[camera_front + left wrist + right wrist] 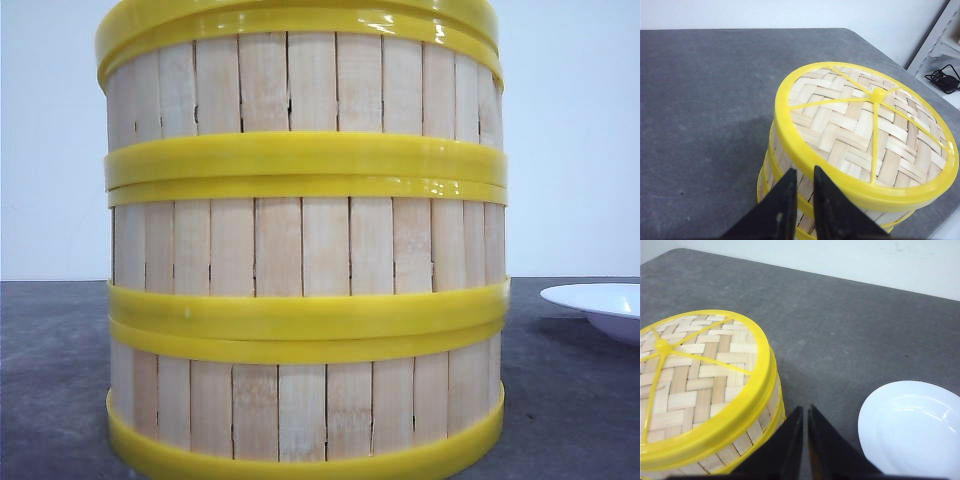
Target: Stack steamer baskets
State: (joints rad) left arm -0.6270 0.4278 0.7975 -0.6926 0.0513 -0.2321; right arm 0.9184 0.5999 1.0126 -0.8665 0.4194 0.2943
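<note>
Three steamer baskets stand in one stack close to the front camera: the top basket (300,85), the middle one (300,245) and the bottom one (300,405). A woven, yellow-rimmed lid (860,125) covers the stack; the same lid (695,370) shows in the right wrist view. My left gripper (804,170) hovers beside the stack's wall just below the lid's rim, shut, with nothing between its fingers. Shut and empty too, my right gripper (805,407) hangs over the table between the stack and the plate. Neither gripper appears in the front view.
A white plate (912,430) lies on the grey table to the right of the stack, its rim (600,305) showing in the front view. Beyond the table's edge there is a shelf with black cables (942,80).
</note>
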